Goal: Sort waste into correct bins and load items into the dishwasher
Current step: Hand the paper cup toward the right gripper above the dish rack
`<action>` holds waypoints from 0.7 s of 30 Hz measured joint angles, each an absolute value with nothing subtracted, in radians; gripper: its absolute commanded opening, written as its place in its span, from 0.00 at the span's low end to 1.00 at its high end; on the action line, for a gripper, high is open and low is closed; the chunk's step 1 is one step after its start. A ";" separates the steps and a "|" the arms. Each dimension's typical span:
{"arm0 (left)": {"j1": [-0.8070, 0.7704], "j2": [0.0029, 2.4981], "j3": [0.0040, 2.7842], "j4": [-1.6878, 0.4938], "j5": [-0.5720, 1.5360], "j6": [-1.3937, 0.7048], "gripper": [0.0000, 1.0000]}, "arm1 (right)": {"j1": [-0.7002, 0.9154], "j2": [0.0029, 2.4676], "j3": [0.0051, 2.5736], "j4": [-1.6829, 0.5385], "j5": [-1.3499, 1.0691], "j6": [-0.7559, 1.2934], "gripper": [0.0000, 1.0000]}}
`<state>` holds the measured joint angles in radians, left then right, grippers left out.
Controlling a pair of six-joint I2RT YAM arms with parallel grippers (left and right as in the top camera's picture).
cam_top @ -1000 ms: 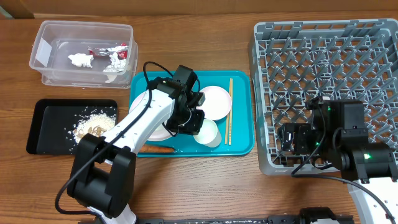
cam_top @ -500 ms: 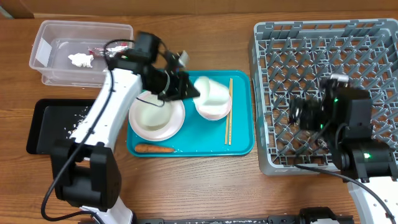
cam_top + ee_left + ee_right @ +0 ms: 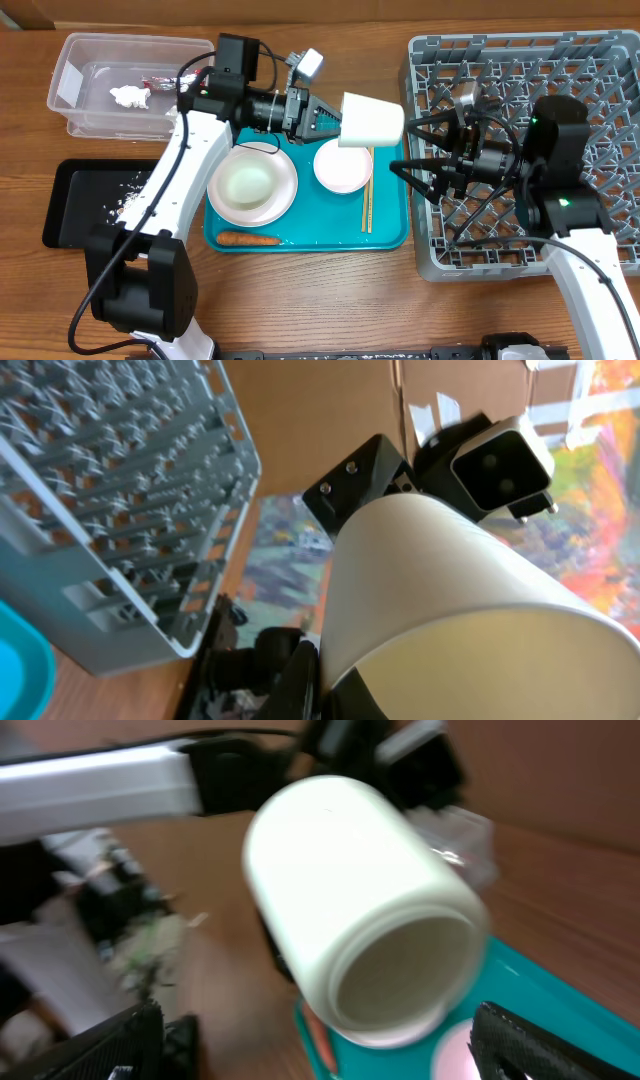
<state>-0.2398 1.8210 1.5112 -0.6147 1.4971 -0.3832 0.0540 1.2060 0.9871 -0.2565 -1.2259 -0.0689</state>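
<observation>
One small white cup [image 3: 372,120], clamped by its rim in left jaws, sideways above teal tray [image 3: 385,225], base toward right jaws spread wide and empty beside grey rack [image 3: 600,60]: centre right jaws around wall, close firmly, then loosen left.
</observation>
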 measured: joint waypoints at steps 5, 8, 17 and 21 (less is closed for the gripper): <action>-0.243 1.821 1.511 -0.616 1.523 -0.391 0.04 | 0.035 1.227 0.987 -0.215 -1.331 -0.077 1.00; -0.247 1.821 1.511 -0.616 1.526 -0.391 0.04 | 0.030 1.228 0.987 -0.207 -1.343 -0.079 1.00; -0.266 1.821 1.511 -0.620 1.512 -0.396 0.04 | 0.029 1.228 0.987 -0.230 -1.267 -0.078 1.00; -0.312 1.821 1.511 -0.620 1.513 -0.406 0.04 | 0.052 1.229 0.987 -0.264 -1.187 -0.078 1.00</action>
<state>-0.3119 1.8210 1.5112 -0.6201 1.5131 -0.4065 0.0525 1.2289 0.9874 -0.2638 -1.1870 -0.0780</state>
